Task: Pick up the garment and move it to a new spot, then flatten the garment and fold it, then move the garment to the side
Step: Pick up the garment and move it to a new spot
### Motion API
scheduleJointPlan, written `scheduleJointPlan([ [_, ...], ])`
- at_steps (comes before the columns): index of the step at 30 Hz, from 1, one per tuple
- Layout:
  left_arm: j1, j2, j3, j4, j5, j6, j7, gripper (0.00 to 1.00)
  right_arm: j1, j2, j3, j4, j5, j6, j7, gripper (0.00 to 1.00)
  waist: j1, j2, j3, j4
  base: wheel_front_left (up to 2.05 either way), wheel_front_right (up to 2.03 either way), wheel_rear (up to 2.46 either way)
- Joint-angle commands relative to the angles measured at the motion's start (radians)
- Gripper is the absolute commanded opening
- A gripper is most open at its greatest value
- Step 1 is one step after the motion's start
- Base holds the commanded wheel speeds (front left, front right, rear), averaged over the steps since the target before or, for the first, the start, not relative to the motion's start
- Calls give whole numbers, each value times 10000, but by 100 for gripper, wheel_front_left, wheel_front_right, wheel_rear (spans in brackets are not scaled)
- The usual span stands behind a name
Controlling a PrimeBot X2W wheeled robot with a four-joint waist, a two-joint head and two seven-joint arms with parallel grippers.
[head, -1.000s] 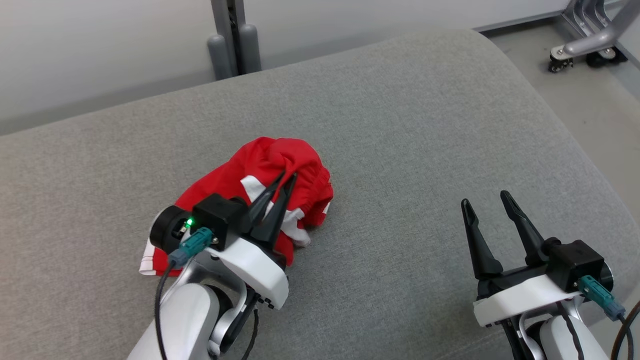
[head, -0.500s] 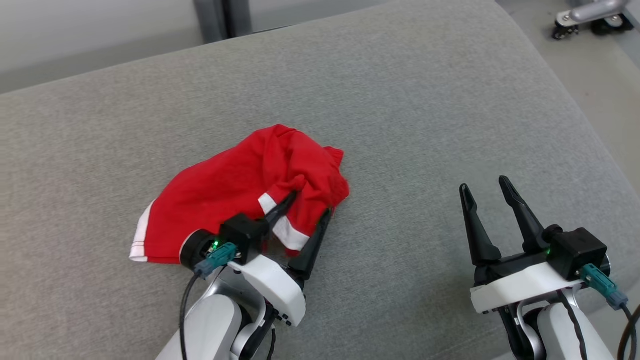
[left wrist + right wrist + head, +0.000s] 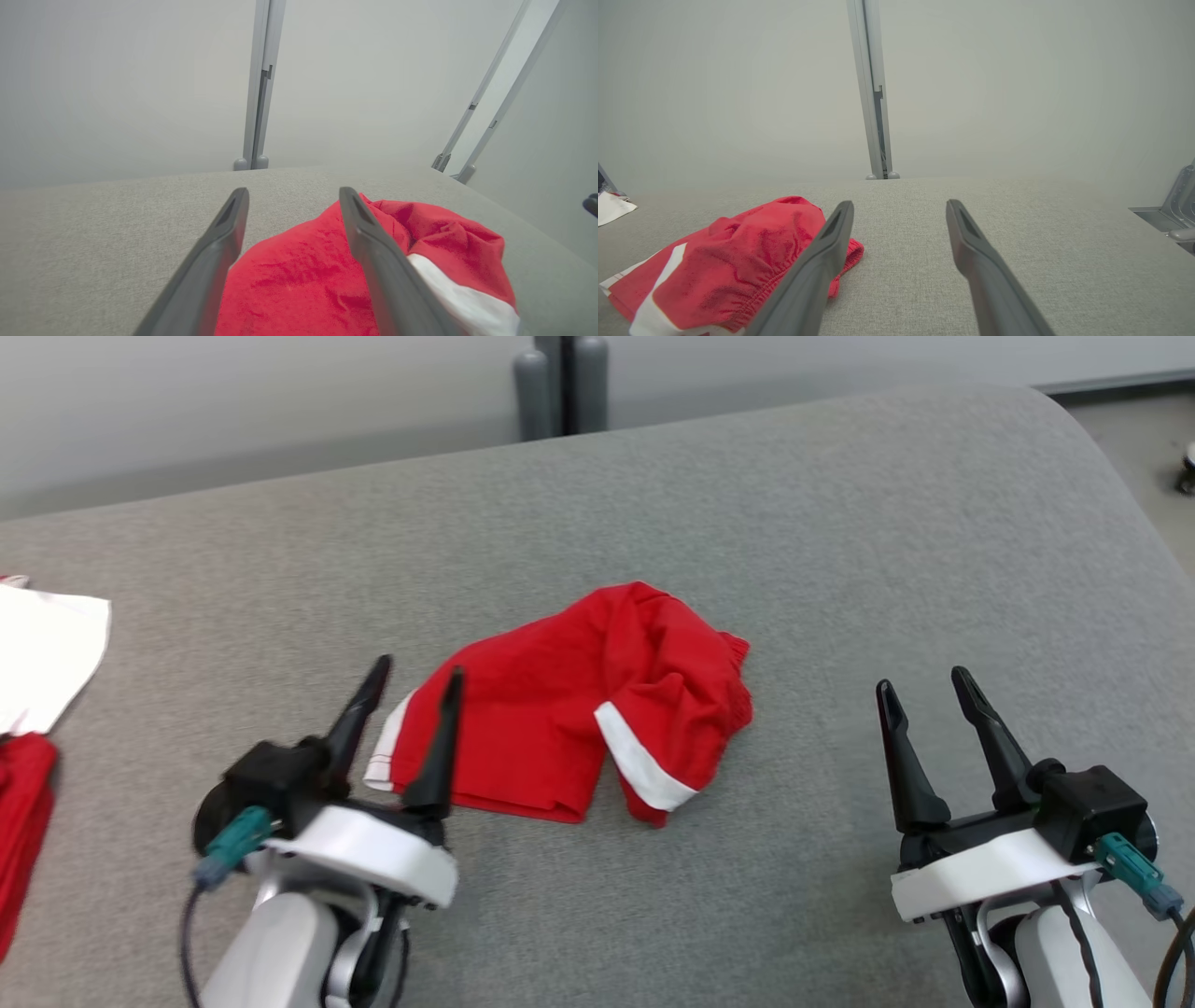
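— How do your arms stand?

— Your left arm (image 3: 280, 933) comes up from the lower left, wrist tipped so the left fingers (image 3: 439, 747) point forward and a little to the right. They are spread wide and hold nothing. Your right arm (image 3: 1046, 943) sits low at the right, its right fingers (image 3: 901, 765) also spread and empty, pointing forward over bare grey cushion (image 3: 840, 523).

— And where is the garment?

— The red garment (image 3: 560, 709) lies crumpled on the cushion, just ahead and to the right of your left fingers. In your left wrist view it (image 3: 303, 280) shows between and beyond the two fingers (image 3: 210, 261), running off past the right one. That finger does not touch the cloth. It lies well off to the left of your right fingers (image 3: 817, 270), apart from them, with its white band (image 3: 644, 765) turned towards you.

— Anything else?

— A white cloth (image 3: 47, 653) and another red piece (image 3: 19, 821) lie far left of your left fingers.
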Motion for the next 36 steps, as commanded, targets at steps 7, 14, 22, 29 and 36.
scheduleJointPlan([
  [7, 690, 504, 1230, -131, -585, 493, -455, 100, 169, -77, -173, 118, -150, 15, -55, 100, 0, 0, -465, 865, 0, 0, 0],
  [14, 1349, 1072, 1951, -227, -806, 492, -702, 100, 377, -145, -327, 93, -180, 15, -48, 100, 0, 0, -749, 1447, 0, 0, 0],
  [22, 2084, 1332, 1870, -515, -735, 343, -758, 100, 801, -256, -402, 7, -77, 15, 174, 100, 0, 0, -1117, 1689, 0, 0, 0],
  [29, 2625, 1306, 1642, -833, -604, 441, -701, 100, 1243, -319, -511, -255, -71, 14, 367, 100, 0, 0, -1443, 1641, 0, 0, 0],
  [36, 3107, 1291, 1468, -1152, -545, 583, -644, 100, 1756, -289, -598, -585, -50, 14, 651, 100, 0, 0, -1836, 1575, 0, 0, 0],
])
